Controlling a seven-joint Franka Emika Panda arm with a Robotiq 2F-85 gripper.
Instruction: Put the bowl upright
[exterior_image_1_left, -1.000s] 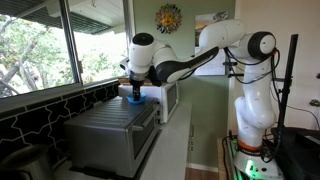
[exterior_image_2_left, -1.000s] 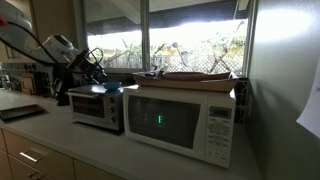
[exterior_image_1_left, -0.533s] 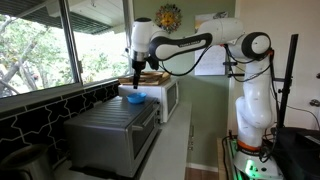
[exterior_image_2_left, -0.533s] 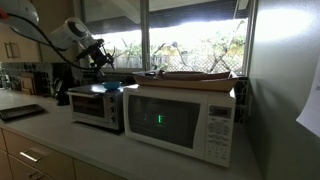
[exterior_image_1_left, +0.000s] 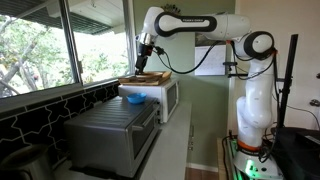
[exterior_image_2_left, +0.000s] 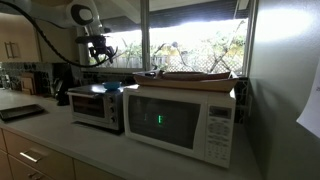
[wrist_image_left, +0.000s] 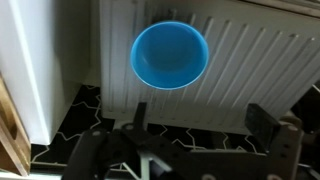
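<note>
The bright blue bowl (wrist_image_left: 170, 55) sits upright, open side up, on the ribbed top of the grey metal appliance (wrist_image_left: 250, 60), near its edge by the white microwave. It also shows in both exterior views (exterior_image_1_left: 134, 98) (exterior_image_2_left: 113, 85). My gripper (wrist_image_left: 198, 120) is open and empty, high above the bowl; both dark fingers are spread wide at the bottom of the wrist view. In an exterior view the gripper (exterior_image_1_left: 146, 47) hangs well above the appliance.
A white microwave (exterior_image_2_left: 180, 118) stands beside the grey appliance (exterior_image_1_left: 110, 135), with a flat wooden tray (exterior_image_1_left: 145, 77) on top. Windows (exterior_image_1_left: 40, 45) run along the counter's back. A black tiled backsplash (exterior_image_1_left: 40, 115) lies behind the appliance.
My gripper has let go of the bowl and risen up and to the side, from touching it to well above it. The bowl stays on the appliance top.
</note>
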